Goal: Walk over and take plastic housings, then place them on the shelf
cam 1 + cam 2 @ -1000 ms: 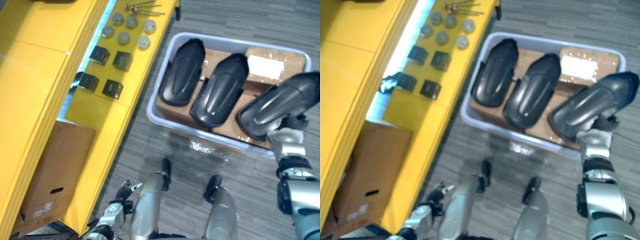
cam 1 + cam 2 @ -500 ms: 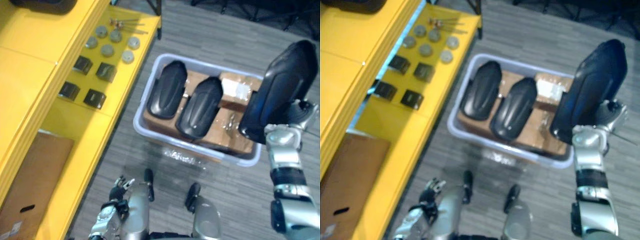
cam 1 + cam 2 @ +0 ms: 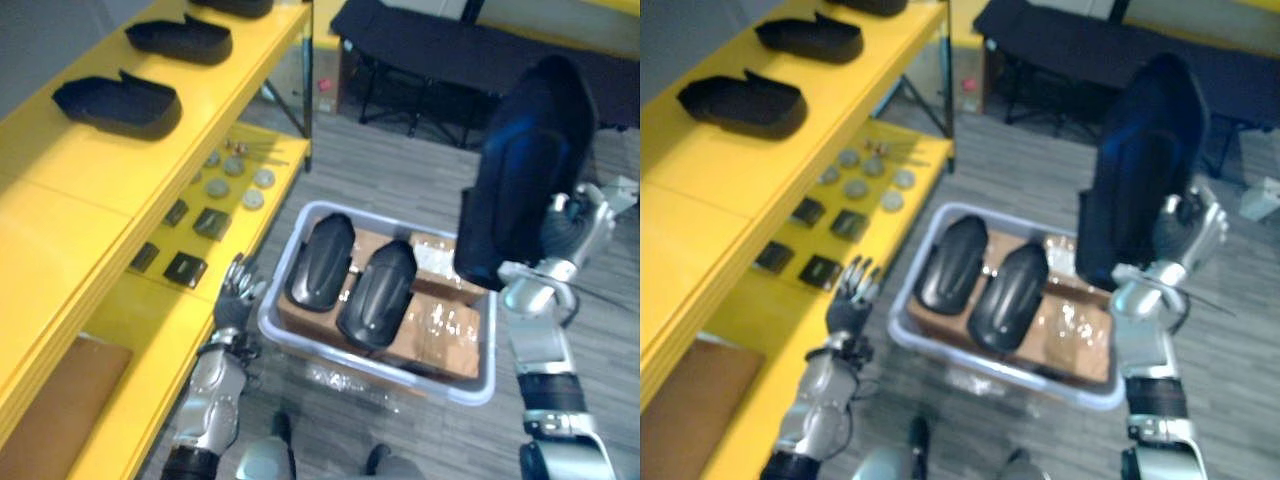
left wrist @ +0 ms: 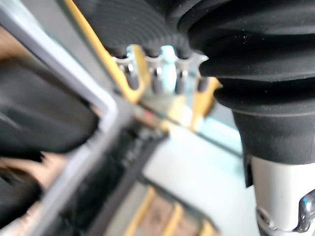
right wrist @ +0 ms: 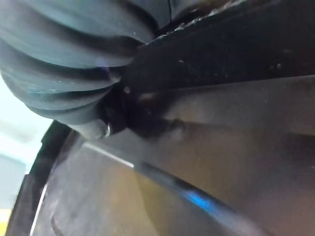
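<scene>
Left eye view is taken up mostly by the yellow shelf [image 3: 95, 175] along the robot's L side. Shelved housings [image 3: 120, 102] are already laid on its top level, w/ bare yellow left nr the closest one.

Next in size, a grey bin [image 3: 489, 345] is seen on the floor just beside the shelf's lower level. Two binned housings [image 3: 320, 262] are laid side by side on cardboard boxes [image 3: 440, 325] inside it.

The held housing [image 3: 525, 170] is carried upright above the bin's R end, clear of the contents. Its lower end is gripped by the R hand [image 3: 572, 228], which is closed round the edge. In the right wrist view the part's inner face is seen close vs. the hand's cover.

The L hand [image 3: 845, 300] is held btw. bin and shelf, fingers straight and spread, nothing in it.

Smallest: round discs [image 3: 235, 180] and black blocks [image 3: 200, 222] are set out on the lower level.

Step judged: pick-up done, carry to the shelf in hand, placing not yet begun. The next move prob. calls for the part to be swung across to the L, tipped from upright to flat and set on bare yellow, w/o the shelved parts being clipped. It is gripped at one end only, so slip is to be watched.
</scene>
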`<state>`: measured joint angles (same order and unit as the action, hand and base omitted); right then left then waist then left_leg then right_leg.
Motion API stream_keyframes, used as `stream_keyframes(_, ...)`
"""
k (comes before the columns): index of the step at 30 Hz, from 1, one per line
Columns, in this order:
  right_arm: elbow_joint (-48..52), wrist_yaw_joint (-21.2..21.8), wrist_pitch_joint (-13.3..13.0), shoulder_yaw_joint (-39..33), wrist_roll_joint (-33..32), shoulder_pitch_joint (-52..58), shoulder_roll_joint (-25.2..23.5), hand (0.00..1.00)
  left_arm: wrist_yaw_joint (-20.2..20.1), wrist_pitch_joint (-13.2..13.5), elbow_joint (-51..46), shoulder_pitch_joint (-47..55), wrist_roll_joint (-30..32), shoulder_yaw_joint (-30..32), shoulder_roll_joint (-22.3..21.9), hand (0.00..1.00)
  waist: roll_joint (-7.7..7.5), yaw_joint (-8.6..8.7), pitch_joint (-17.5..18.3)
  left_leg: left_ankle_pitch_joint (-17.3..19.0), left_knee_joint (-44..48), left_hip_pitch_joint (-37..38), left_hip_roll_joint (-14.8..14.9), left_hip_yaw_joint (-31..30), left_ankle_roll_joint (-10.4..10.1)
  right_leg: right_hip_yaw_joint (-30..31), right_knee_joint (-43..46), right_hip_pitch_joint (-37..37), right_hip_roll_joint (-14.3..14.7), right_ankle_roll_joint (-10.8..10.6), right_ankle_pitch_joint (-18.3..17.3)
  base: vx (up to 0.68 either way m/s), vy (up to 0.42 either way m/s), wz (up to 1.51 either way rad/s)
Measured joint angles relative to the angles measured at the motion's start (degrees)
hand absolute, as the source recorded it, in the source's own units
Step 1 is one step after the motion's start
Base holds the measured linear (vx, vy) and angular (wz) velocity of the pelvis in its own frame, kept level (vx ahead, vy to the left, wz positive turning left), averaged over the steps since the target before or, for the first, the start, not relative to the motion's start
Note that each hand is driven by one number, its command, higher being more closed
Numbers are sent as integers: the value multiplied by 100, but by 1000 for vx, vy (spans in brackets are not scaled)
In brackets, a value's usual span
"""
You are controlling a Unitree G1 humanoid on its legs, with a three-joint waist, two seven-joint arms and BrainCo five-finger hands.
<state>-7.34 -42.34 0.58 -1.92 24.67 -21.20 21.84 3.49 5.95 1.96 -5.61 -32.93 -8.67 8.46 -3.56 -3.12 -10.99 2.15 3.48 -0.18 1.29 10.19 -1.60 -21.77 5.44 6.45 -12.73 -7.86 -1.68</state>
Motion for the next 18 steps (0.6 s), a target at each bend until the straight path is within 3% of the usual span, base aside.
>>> stream_keyframes(4, 4, -9, -552, 615, 211, -371, -213, 100, 31, -62, -186, -542, 270, -564, -16, 0, 10, 19, 118, -1, -113, 219, 6, 27, 0, 3, 0, 159, 8, 2, 16, 22, 17, -4)
stream_keyframes(8, 19, -14, -879, 1145, 343, -622, -439, 100, 238, -102, -283, -783, 489, -841, -76, 0, 26, 4, 166, -1, -126, 309, 7, 148, 1, 37, -1, 175, 1, 6, 20, -7, 7, -13)
stream_keyframes(18, 16, -18, -937, 1707, 440, -618, -645, 100, 528, -108, -288, -792, 929, -1188, -223, 0, 124, 23, 308, -77, -158, 265, -28, 138, 42, 15, -125, 163, 13, 57, 118, -46, 5, -2)
